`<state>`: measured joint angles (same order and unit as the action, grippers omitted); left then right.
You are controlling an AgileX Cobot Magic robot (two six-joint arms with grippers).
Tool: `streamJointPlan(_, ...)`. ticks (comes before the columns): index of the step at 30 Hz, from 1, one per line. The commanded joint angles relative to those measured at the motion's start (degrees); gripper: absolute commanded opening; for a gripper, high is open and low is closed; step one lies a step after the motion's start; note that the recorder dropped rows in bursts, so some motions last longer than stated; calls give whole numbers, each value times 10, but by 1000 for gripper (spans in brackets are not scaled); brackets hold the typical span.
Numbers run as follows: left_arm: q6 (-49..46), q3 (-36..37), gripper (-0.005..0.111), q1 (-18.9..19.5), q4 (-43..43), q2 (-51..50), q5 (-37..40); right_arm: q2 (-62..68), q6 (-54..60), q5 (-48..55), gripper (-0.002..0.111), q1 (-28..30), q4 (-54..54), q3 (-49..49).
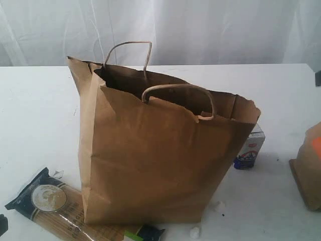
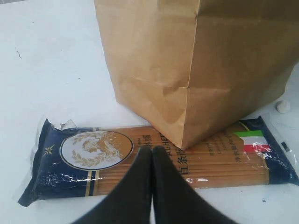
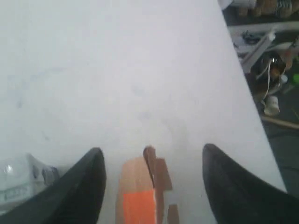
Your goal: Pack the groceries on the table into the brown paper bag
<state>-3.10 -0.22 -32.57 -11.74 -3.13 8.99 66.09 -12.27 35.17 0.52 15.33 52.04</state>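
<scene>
Spaghetti pack [image 1: 52, 208]: lay flat at the table's near-left corner, long axis along the near edge. The bag's base corner crossed its middle and one dark end poked out beyond. Could not tell whether the bag rested on it.
Table [image 1: 35, 115]: white, broad; carried everything noted.
Brown paper bag [image 1: 160, 150]: upright mid-table, toward the near edge. Mouth open, both handles up, contents hidden.
Brown pouch with orange label [image 1: 308, 170]: upright at the right edge, well apart from the bag.
Small white-blue carton [image 1: 250, 148]: upright just beside the bag's far-right corner, partly hidden behind it.
Left gripper [image 2: 152, 150]: fingers pressed together, gripping nothing, poised over the pack's middle.
Right gripper [image 3: 153, 149]: jaws stood wide, with the pouch's top between them and clear of both fingers.
Deciding relation: the pouch sat straight ahead of the right gripper, centred in its gap, and the right arm was far nearer to it. Judged a grasp would need only descent and closure. The bag mouth lay toward the left from there, above pouch height.
</scene>
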Motion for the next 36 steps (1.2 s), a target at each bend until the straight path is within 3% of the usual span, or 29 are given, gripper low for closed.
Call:
streamJointPlan(1,3,2,0,-2,-1,5,0,-15,16,36,57,-6,-28,56)
streamJointPlan(7,3,2,0,-2,-1,5,0,-15,98,51,60,-38,-124,74)
streamJointPlan(23,3,2,0,-2,-1,5,0,6,325,141,60,-85,-211,73)
streamJointPlan(36,3,2,0,-2,-1,5,0,164,474,178,68,-85,-279,70)
